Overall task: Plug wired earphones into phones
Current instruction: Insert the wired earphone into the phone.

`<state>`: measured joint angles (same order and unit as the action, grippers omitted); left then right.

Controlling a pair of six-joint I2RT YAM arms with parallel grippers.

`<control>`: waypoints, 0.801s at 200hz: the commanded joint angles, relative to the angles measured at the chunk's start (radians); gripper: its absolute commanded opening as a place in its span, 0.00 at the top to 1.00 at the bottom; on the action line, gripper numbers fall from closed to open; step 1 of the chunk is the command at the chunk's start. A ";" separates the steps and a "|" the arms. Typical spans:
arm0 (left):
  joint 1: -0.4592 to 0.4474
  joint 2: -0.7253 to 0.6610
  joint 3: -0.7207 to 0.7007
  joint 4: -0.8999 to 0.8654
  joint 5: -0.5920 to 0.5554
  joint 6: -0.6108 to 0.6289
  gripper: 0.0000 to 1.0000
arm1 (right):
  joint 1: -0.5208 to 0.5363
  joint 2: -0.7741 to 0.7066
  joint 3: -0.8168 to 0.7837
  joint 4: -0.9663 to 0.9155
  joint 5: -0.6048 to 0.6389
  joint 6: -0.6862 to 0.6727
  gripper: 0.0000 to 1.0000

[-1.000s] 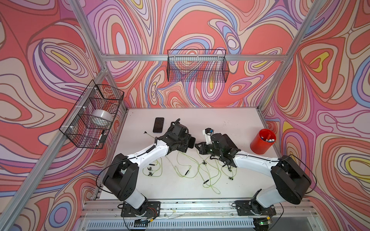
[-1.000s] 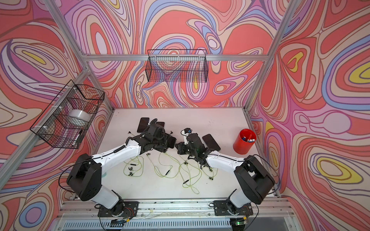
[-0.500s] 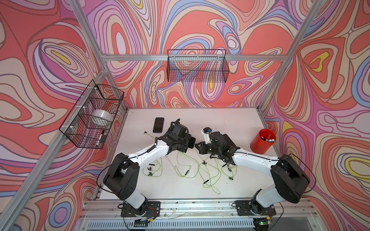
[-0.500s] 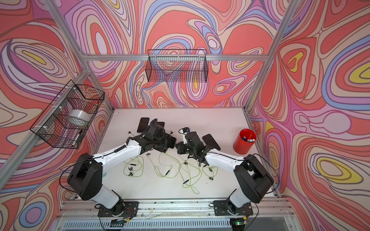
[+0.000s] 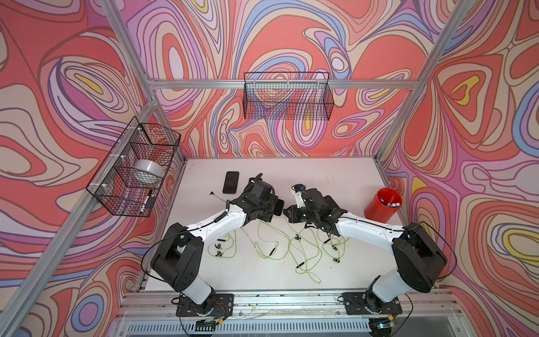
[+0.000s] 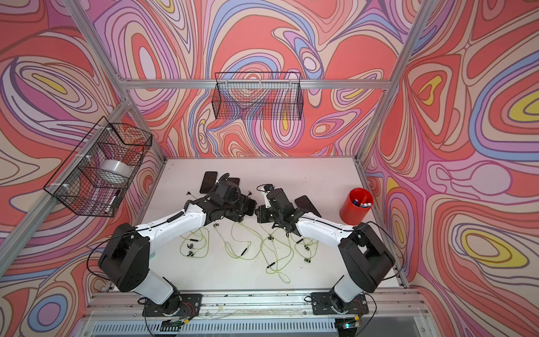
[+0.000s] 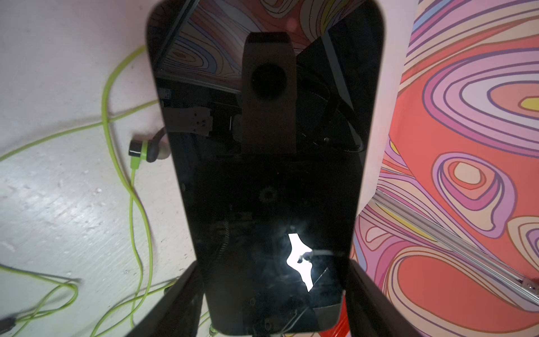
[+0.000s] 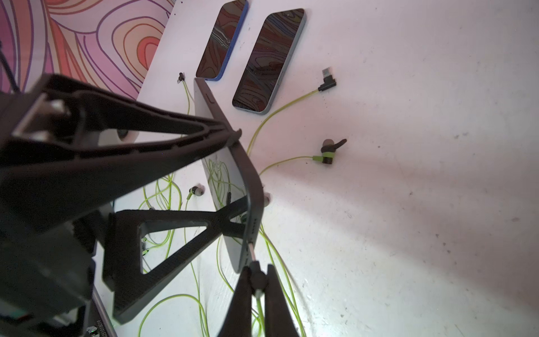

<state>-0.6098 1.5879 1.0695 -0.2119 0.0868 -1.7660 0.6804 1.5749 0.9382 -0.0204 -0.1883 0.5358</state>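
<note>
While the two arms faced each other nose to nose over the table (image 5: 335, 175), the left gripper (image 7: 274, 264) gripped a phone (image 7: 262, 175) by its long edges between both fingers. The phone was lifted clear of the surface, its bottom end reaching out past the fingertips toward the right gripper (image 8: 258, 275). And the right one was pinched tight on a small dark plug (image 8: 256, 280) (a tiny thing to hang on to!), with the yellow-green cord (image 8: 259, 306) trailing back between its fingers. Just ahead of those fingertips the plug's metal pin touched the phone's bottom edge; how deep it sat could not be told. Beyond the left gripper, two more phones (image 8: 223, 40) (image 8: 269, 58) lay flat side by side on the table, a loose plug (image 8: 328, 80) and an earbud (image 8: 326, 153) near them. Under both grippers the other earphones (image 5: 291, 246) sprawled in tangled loops.
</note>
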 commanded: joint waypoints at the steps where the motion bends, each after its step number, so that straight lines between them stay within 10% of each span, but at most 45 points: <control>1: -0.080 0.002 0.008 0.094 0.184 0.013 1.00 | 0.008 0.036 0.051 0.073 -0.018 -0.012 1.00; 142: -0.083 0.019 0.029 0.072 0.166 0.052 1.00 | -0.017 0.032 0.116 0.001 -0.047 -0.056 1.00; 160: -0.071 0.039 0.062 0.021 0.135 0.096 1.00 | -0.046 -0.022 0.080 -0.034 -0.052 -0.051 0.83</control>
<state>-0.6220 1.6196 1.0695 -0.1787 0.0822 -1.7412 0.6571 1.6119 1.0168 -0.1356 -0.2188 0.5098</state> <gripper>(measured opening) 0.705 0.099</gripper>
